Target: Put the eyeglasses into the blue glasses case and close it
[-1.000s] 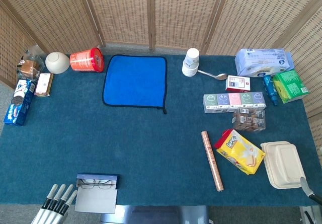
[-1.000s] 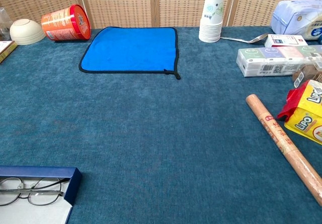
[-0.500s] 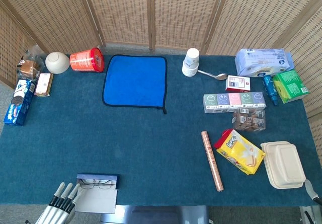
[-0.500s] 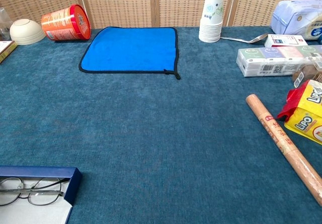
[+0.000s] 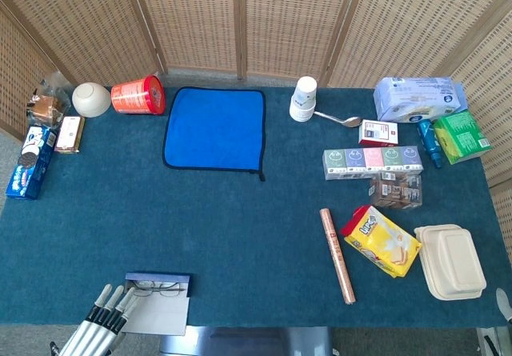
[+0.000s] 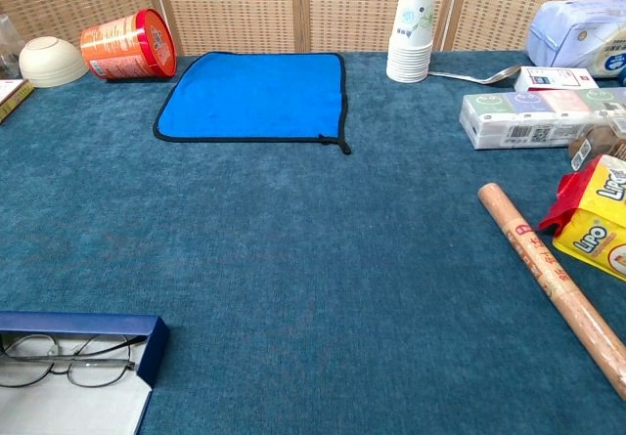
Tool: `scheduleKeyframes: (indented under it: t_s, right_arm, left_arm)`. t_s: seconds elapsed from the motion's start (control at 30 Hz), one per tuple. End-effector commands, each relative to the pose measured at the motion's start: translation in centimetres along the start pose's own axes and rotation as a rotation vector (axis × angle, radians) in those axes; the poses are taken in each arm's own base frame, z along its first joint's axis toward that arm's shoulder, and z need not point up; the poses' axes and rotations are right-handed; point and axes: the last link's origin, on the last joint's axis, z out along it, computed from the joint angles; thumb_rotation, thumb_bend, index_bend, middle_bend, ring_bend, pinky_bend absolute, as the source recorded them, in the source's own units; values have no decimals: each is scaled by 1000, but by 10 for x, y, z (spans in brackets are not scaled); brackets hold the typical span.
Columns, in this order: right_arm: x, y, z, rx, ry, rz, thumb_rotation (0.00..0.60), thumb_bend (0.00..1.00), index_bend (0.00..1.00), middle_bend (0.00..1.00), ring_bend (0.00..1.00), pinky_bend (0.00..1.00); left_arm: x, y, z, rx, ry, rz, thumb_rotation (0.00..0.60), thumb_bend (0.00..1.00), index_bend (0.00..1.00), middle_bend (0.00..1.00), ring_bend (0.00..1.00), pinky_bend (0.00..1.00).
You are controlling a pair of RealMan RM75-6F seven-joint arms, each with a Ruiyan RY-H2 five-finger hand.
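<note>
The case (image 5: 157, 300) has been shifted slightly to the right and away from the front edge of the table (image 5: 256, 236) over the last second, and the left hand (image 5: 102, 324) has been brought closer until its fingertips (image 5: 120, 299) lie against the case's left side. The glasses (image 5: 155, 290) are already seen lying inside the open case, close to the front left corner. From this it is judged that the placing is done and only the closing remains, for which the flap must be folded over.

The left hand's fingers are held straight and close together, with nothing grasped; contact looks like a nudge only. Of the right hand (image 5: 504, 302) only a sliver is seen at the front right corner, so its fingers cannot be judged.

The case is a flat, stiff, box-like shell, dark blue at the rim with a pale grey lining. The glasses are thin wire-framed, with clear lenses (image 6: 37, 345). The table is covered in a napped teal cloth.
</note>
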Motion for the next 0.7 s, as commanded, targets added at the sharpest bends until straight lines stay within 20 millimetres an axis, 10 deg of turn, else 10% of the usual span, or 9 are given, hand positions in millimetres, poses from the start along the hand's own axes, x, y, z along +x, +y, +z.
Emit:
scheduleKeyframes:
  t_s: [0.03, 0.7]
  right_arm:
    - [1, 2, -2, -8, 1, -2, 600, 359, 0, 41, 0, 110]
    - [8, 6, -11, -42, 13, -20, 600, 359, 0, 41, 0, 111]
  left_arm:
    - [2, -1, 4, 2, 9, -7, 379, 274, 0, 0, 0, 0]
    - [16, -2, 60, 133, 86, -129, 378, 273, 0, 0, 0, 0]
